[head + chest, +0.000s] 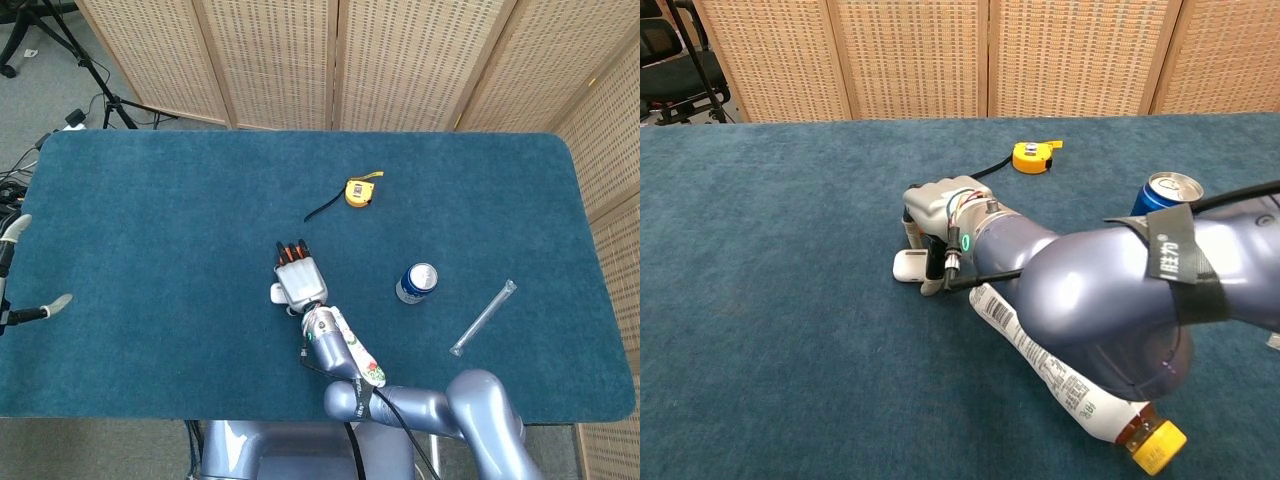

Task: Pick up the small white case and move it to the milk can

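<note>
Covering the whole tabletop (150, 220) is a dark teal, carpet-like cloth, and behind it stand folding wicker screens (400, 60) on a grey floor, with a black tripod stand (95, 75) and cables off the far left corner.

The small white case (910, 265) lies flat on the cloth near the middle of the tabletop, towards the robot's side. It is a rounded oblong; in the chest view its long axis runs roughly left to right, with its right end hidden under the right hand (945, 215). In the head view only a sliver of the case (277, 293) shows at the hand's left edge. Which end is the front of the case cannot be told.

The right hand (298, 280) sits at the right end of the case, fingers (292, 252) pointing away from the robot and curled downward. It touches the case, but whether it truly grips it cannot be told, as the contact is hidden.

The milk can (417, 283), blue with a silver top, stands upright well to the right of the case. A yellow tape measure (359, 191) lies farther back, its dark strap trailing left. A clear tube (483, 318) lies slanted near the right edge. A white labelled bottle with a yellow cap (1070, 385) lies on its side under the right forearm.

At the far left edge, only two pale-tipped black fingers of the left hand (35, 305) show, apart and holding nothing visible.
</note>
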You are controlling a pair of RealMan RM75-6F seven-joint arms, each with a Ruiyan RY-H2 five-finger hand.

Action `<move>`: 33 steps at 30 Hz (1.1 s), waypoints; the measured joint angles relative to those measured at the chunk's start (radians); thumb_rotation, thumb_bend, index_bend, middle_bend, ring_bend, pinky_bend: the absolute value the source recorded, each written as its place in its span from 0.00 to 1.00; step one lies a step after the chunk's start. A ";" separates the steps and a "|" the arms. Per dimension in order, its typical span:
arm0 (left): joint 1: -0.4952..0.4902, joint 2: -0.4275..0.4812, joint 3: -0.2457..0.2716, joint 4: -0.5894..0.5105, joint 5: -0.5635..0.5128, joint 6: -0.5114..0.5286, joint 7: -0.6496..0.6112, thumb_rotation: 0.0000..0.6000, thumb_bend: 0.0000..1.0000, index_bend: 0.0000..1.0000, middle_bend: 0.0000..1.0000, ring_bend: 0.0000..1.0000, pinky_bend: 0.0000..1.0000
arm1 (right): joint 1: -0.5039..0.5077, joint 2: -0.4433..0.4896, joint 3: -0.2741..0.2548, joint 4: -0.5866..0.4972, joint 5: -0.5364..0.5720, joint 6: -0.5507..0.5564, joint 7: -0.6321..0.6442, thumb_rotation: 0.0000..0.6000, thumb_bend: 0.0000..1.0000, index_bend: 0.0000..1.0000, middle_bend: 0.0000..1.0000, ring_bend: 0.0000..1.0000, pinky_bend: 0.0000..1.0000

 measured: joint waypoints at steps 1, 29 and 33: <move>0.000 0.000 -0.001 0.001 -0.002 -0.001 -0.001 1.00 0.10 0.00 0.00 0.00 0.00 | 0.003 -0.004 0.000 0.010 0.000 -0.003 0.000 1.00 0.33 0.50 0.00 0.00 0.00; 0.002 -0.013 -0.002 -0.007 0.000 0.005 0.052 1.00 0.10 0.00 0.00 0.00 0.00 | -0.038 0.314 0.098 -0.438 -0.081 0.112 0.011 1.00 0.51 0.56 0.00 0.00 0.00; 0.001 -0.019 0.000 -0.009 0.003 0.007 0.080 1.00 0.10 0.00 0.00 0.00 0.00 | -0.064 0.427 0.113 -0.471 -0.080 0.128 -0.002 1.00 0.52 0.56 0.00 0.00 0.00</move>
